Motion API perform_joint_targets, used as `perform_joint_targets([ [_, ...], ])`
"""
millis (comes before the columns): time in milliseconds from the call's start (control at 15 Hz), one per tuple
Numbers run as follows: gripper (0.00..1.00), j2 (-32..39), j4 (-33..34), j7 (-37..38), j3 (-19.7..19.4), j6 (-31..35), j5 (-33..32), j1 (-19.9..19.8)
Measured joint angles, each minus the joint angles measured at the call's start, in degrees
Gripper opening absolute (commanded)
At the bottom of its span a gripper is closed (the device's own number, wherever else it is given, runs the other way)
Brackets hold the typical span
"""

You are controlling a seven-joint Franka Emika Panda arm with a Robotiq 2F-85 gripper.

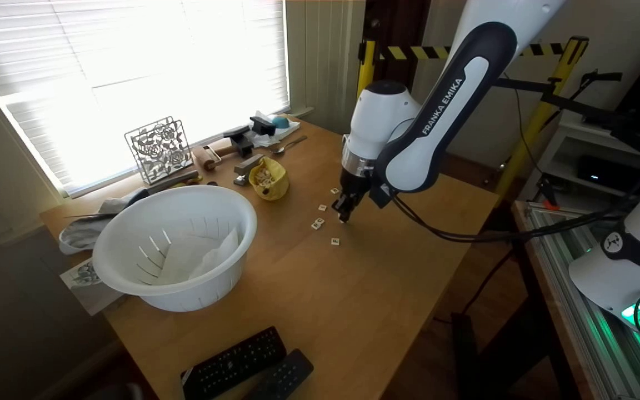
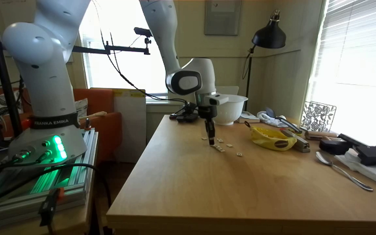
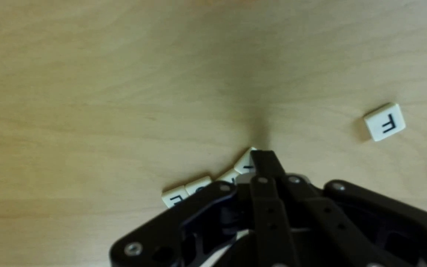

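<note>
My gripper [image 1: 343,215] points straight down at the wooden table, with its fingertips at or just above the surface; it also shows in an exterior view [image 2: 211,142]. In the wrist view the black fingers [image 3: 267,159] are together, with nothing visible between them. The fingertips overlap the right end of a short row of white letter tiles [image 3: 198,184]; I cannot tell whether they touch. The fingers partly hide this row. A separate tile marked F [image 3: 385,121] lies to the right. More loose tiles [image 1: 335,241] [image 2: 239,154] lie around the gripper in both exterior views.
A large white bowl [image 1: 186,300] [image 2: 228,111] with white cloth inside stands on the table [image 1: 353,322]. A yellow pouch of tiles [image 1: 276,188] [image 2: 273,143] is nearby. Remotes [image 1: 236,361], a spoon [image 2: 344,173], a stapler [image 2: 297,142] and a metal holder [image 1: 159,150] lie around the edges.
</note>
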Motion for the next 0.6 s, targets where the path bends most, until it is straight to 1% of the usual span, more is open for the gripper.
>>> perform_joint_targets([
  [600, 0.00, 0.32, 0.39, 2.38, -0.91, 0.00, 1.75, 0.90],
])
